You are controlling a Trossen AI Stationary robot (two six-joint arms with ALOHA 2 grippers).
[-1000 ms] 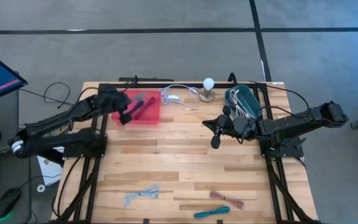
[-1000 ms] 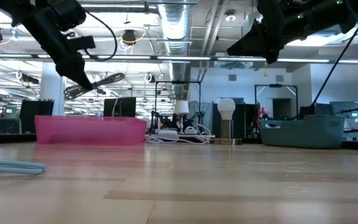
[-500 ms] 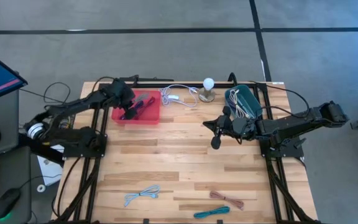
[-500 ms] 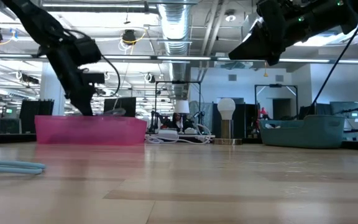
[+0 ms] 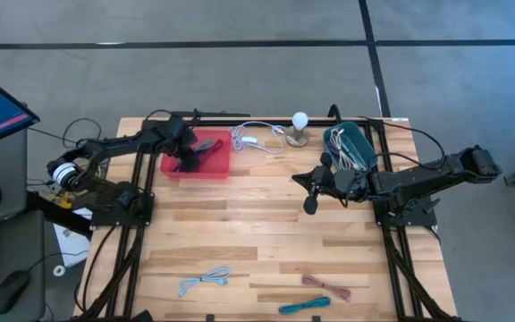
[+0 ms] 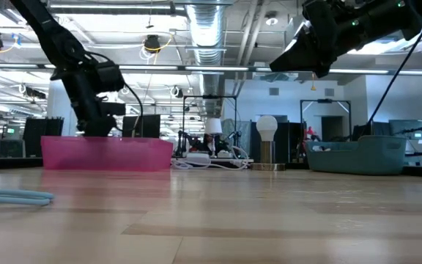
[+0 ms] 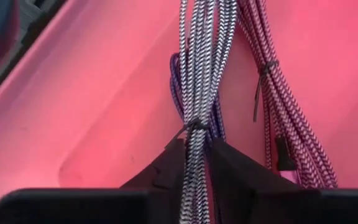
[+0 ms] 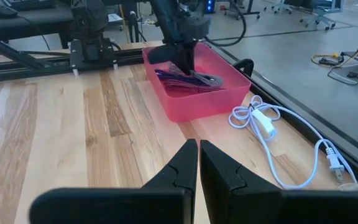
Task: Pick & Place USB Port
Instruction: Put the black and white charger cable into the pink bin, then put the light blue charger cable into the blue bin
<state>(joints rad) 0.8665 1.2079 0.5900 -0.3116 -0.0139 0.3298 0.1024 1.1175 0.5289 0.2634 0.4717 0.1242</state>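
Note:
A pink bin (image 5: 197,154) sits at the table's far left. My left gripper (image 5: 186,162) reaches down into it and is opening around a grey-and-purple braided cable bundle (image 7: 199,74). That bundle lies along the bin floor beside a magenta braided bundle (image 7: 284,118). In the low view my left gripper (image 6: 94,121) dips behind the bin's wall (image 6: 105,152). My right gripper (image 5: 310,202) hovers shut above the table's middle, right of centre, touching nothing. The right wrist view shows the pink bin (image 8: 197,93) ahead of my right gripper (image 8: 199,155). My left gripper has the grey-and-purple bundle between its two opening fingers just behind the cable tie (image 7: 194,127), near the bundle's middle. The fingers (image 7: 166,168) come from above, slanting down into the bin, and lie along the bundle. The bundle's far length rests on the bin floor.
A teal bin (image 5: 350,145) with cables stands at the far right. A bulb on a base (image 5: 299,125) and a white power cord (image 5: 256,139) lie between the bins. Light blue (image 5: 203,279), brown (image 5: 326,286) and teal (image 5: 304,306) cable bundles lie near the near edge.
My left gripper has gone down into the pink bin, carrying the braided bundle from above the bin's rim onto its floor. The gripper is now opening around the bundle. My right arm has kept still.

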